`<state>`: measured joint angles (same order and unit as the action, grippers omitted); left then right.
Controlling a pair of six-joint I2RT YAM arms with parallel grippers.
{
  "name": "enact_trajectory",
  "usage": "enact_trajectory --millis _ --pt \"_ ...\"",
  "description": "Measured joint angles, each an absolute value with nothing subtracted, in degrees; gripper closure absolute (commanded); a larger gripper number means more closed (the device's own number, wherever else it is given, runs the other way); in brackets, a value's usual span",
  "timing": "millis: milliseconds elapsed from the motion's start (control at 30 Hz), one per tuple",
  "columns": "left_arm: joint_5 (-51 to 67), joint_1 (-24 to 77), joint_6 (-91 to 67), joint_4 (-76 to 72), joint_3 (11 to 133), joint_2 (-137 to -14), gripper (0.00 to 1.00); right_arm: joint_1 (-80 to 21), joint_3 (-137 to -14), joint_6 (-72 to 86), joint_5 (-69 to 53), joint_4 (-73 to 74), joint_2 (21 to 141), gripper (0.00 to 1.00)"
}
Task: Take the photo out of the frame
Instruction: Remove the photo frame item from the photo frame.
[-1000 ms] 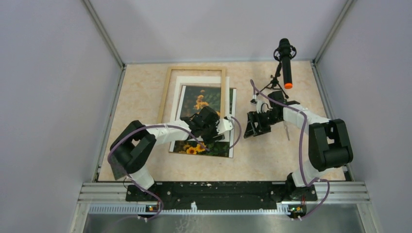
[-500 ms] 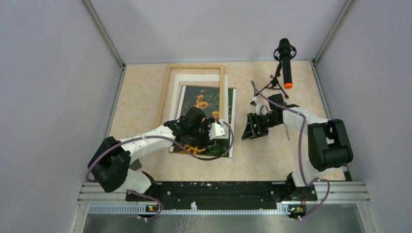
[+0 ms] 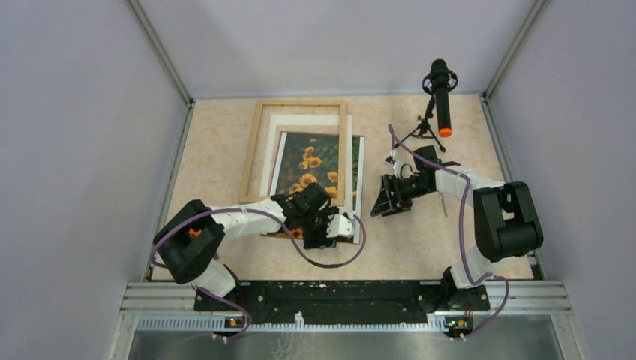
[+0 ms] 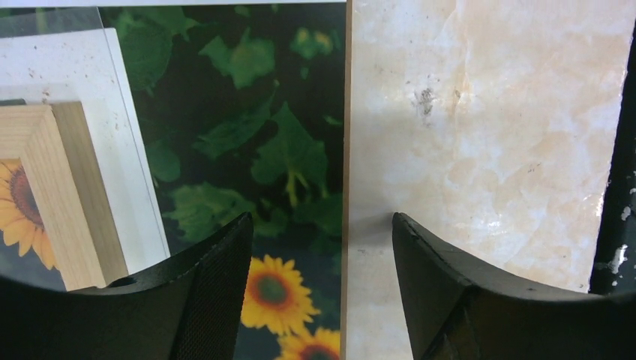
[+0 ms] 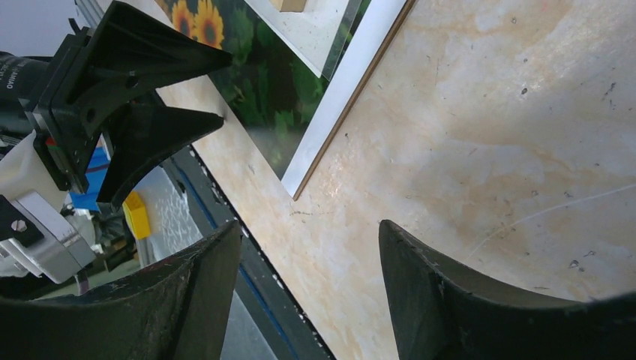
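A metal rail (image 3: pixel 345 296) carries both arm bases at the near edge of a beige marbled table (image 3: pixel 217 150), which is boxed in by plain grey walls (image 3: pixel 75 150). The left gripper (image 4: pixel 322 223) hangs over the near right part of the photo (image 3: pixel 319 161), jaws spread wide and holding nothing. Its own camera shows what the overhead view hides: the photo's right edge runs between the two fingers, one over leaves and a sunflower, the other over bare table. Whether the tips touch the print, I cannot tell.

Right of the photo, the right gripper (image 5: pixel 309 227) is also wide open and empty over bare table. Its camera shows the photo's white-bordered near corner.

The photo lies flat. The frame (image 3: pixel 255 146) rests across its far left part. A microphone (image 3: pixel 441 94) stands at the far right.
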<state>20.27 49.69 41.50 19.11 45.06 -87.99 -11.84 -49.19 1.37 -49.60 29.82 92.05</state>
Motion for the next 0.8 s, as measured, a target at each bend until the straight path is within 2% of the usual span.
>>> enact_trajectory --millis 200,667,733,800 --pt "17.80 50.72 41.32 18.04 46.54 -89.21 0.33 -11.84 -49.19 1.34 -49.87 29.91 92.05 0.33" --pt "15.29 49.52 39.66 19.66 48.42 -88.51 0.64 -11.99 -49.19 1.32 -50.19 30.04 92.07 0.33" --pt "15.31 49.25 39.53 19.59 48.56 -88.23 0.59 -11.99 -49.19 1.32 -50.28 30.02 92.07 0.34" --pt "15.35 49.15 39.83 19.73 48.58 -87.83 0.44 -12.01 -49.19 1.32 -50.28 30.04 92.07 0.34"
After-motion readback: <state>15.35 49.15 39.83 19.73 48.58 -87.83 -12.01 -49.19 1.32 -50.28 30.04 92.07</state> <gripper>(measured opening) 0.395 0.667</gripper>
